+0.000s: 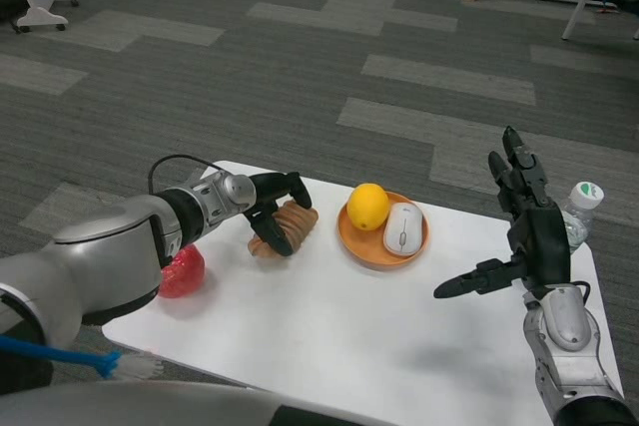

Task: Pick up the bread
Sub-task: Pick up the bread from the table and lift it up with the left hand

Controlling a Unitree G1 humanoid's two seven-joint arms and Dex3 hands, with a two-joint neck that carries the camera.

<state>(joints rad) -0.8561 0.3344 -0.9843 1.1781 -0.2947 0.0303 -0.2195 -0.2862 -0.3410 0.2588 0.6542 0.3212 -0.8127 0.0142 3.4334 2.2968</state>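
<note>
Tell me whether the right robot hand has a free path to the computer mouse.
Probably yes: the right robot hand is open and raised beside the orange plate, and nothing stands between it and the mouse.
</note>
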